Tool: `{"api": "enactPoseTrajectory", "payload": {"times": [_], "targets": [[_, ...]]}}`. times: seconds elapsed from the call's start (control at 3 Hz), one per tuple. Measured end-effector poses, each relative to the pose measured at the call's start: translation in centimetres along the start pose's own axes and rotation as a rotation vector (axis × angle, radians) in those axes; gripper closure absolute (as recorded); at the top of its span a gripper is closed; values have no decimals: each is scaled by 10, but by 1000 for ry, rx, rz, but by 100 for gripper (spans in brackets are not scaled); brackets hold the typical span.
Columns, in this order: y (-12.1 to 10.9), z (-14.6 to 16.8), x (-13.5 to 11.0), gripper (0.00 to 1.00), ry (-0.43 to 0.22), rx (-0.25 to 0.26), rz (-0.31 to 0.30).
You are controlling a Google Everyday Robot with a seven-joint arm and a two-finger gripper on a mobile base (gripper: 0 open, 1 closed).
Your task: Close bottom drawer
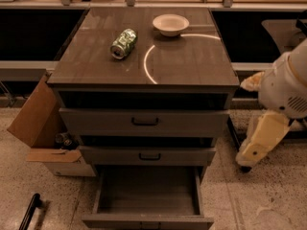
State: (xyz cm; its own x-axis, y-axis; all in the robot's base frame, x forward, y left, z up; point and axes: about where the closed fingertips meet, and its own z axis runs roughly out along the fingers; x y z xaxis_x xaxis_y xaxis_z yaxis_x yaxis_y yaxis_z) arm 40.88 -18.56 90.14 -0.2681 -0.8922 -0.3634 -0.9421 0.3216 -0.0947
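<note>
At the foot of the cabinet (pixel 192 63) the bottom drawer (pixel 148 198) stands pulled well out, so the gripper (pixel 246 163), low at the right, well apart, fully open, should swing round front and push the panel squarely at centre.

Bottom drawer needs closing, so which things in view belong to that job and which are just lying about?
For the job: bottom drawer, pulled open; hand, low to the right of the cabinet, clear of the drawer.
Lying about: can and bowl on the cabinet top; cardboard box left of the cabinet.
</note>
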Motion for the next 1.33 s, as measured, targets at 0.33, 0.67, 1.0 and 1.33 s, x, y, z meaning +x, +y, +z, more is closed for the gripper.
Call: {"api": "enactPoseTrajectory", "payload": {"times": [0.33, 0.67, 1.0, 1.33], "targets": [[46, 67, 3, 0, -90, -107, 79], [45, 65, 2, 0, -90, -105, 77], [47, 101, 8, 0, -108, -144, 40], [55, 163, 17, 0, -152, -223, -25]]}}
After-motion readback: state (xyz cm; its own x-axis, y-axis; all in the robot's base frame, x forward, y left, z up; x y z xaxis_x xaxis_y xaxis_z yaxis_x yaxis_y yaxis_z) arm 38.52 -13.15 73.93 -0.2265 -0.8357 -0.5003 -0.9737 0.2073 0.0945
